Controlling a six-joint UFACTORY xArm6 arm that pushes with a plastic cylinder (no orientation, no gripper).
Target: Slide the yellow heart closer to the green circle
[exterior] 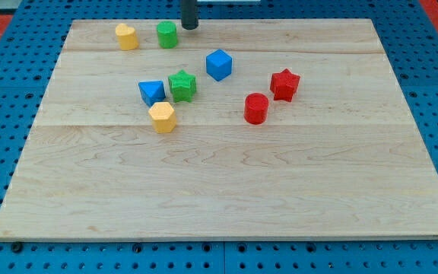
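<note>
The yellow heart (127, 36) sits near the view's top left of the wooden board (226, 198). The green circle (167, 34) stands just to its right, a small gap between them. My tip (190, 27) rests on the board at the view's top edge, just right of the green circle and not touching it. The rod runs up out of the view.
A blue cube (219, 65) lies at the upper middle. A green star (182, 85), a blue triangle (151, 93) and a yellow hexagon (162, 116) cluster at centre left. A red star (284, 84) and a red cylinder (256, 108) sit to the right.
</note>
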